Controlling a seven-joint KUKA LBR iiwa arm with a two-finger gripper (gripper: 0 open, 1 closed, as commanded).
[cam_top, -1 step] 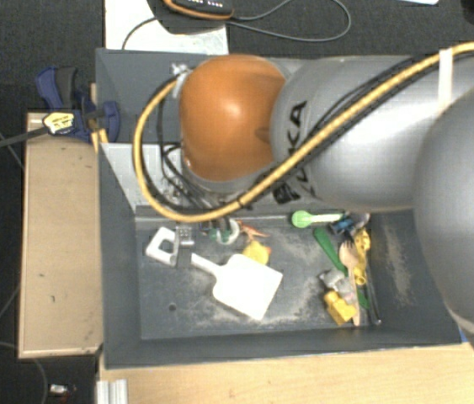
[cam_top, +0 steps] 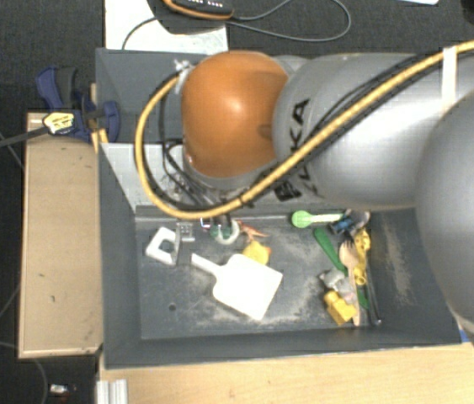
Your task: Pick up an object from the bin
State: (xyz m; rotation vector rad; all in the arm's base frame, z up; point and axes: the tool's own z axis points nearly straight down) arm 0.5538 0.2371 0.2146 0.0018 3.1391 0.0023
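The end effector (cam_top: 210,222) hangs low at the far wall of the grey bin (cam_top: 120,251), the wall at the top of the camera view, towards its left end. It is tucked under the arm's round orange cover (cam_top: 228,112), and a yellow cable (cam_top: 146,133) loops around that. From here I cannot tell whether it is released or clenched, and I see nothing held in it.

Just beside it on the bin floor lies a small green-and-white piece (cam_top: 225,233), too small to judge which way it points. A little yellow piece (cam_top: 256,252) lies next to that. Further towards the left wall sits a white bracket (cam_top: 162,247), tilted.

Near the middle of the floor lies a flat white paddle (cam_top: 247,288). Its long axis runs diagonally, with the short handle pointing to the far left corner and the broad square blade towards the near wall.

A green spoon (cam_top: 304,219) lies along the far wall, its round head towards the end effector and its handle pointing to the right wall. Below it, by the right wall, is a heap of green, yellow and blue bits (cam_top: 346,276).
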